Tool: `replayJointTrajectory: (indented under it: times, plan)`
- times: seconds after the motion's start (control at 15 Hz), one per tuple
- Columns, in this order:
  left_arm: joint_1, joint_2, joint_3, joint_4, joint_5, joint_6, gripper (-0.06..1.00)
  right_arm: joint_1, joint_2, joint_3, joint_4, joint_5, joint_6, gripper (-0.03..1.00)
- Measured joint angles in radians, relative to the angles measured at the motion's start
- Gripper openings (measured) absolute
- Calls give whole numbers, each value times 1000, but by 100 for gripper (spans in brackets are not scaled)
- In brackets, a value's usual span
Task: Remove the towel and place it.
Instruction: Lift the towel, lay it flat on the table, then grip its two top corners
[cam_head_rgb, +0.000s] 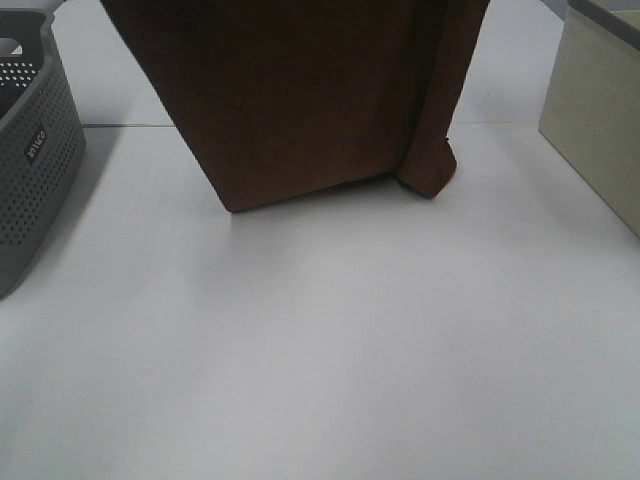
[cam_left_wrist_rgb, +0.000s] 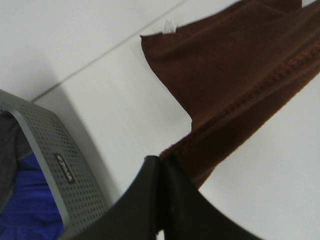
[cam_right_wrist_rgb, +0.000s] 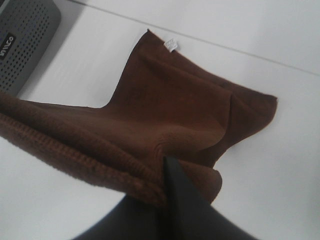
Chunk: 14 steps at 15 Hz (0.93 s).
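The dark reddish-brown towel (cam_head_rgb: 300, 100) hangs stretched above the white table, its lower edge near or on the table and a folded corner at the right. It shows in the left wrist view (cam_left_wrist_rgb: 235, 75) and the right wrist view (cam_right_wrist_rgb: 170, 115), each with the white label. My left gripper (cam_left_wrist_rgb: 160, 165) is shut on one upper edge of the towel. My right gripper (cam_right_wrist_rgb: 165, 172) is shut on the other upper edge. Neither gripper shows in the exterior high view.
A grey perforated basket (cam_head_rgb: 30, 150) stands at the left edge; the left wrist view shows it (cam_left_wrist_rgb: 55, 165) with blue and grey cloth inside. A beige box (cam_head_rgb: 600, 110) stands at the far right. A seam crosses the table behind the towel.
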Motion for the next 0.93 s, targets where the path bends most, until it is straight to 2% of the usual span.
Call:
replayJointTrajectory:
  times: [0.27,0.47,0.67,0.8,0.93]
  plan:
    - [0,-256,335,-156,-20,85,0,1,-210,315,32,1,9,1]
    - [-1,-358,453,-241,-22,155,0,1,-333,493,48,1,51,1]
    - [-1,-394,539,-343,-19,197,0,1,-420,618,41,0,82,1]
    - [-1,-411,617,-415,-16,259,0,1,-468,697,35,-1,90,1]
    - [-1,-425,692,-450,-17,284,0,1,-540,791,57,-1,90,1]
